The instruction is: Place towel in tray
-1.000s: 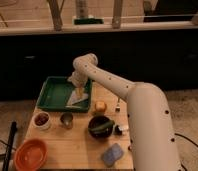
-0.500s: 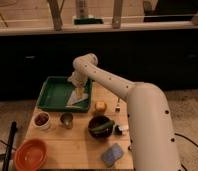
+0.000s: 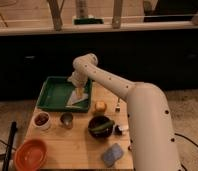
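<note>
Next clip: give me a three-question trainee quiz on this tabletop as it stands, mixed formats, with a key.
1. True or false: the white towel lies in the tray.
2. Where is the gripper? A) over the orange bowl; B) over the tray, at the towel; C) beside the blue sponge.
3. Fill in: the tray is coloured ____.
Key: 1 true; 2 B; 3 green.

The hand [image 3: 80, 93] hangs over the white towel [image 3: 78, 101], which lies in the green tray [image 3: 53, 93] at the back of the bench [image 3: 77, 144].
</note>
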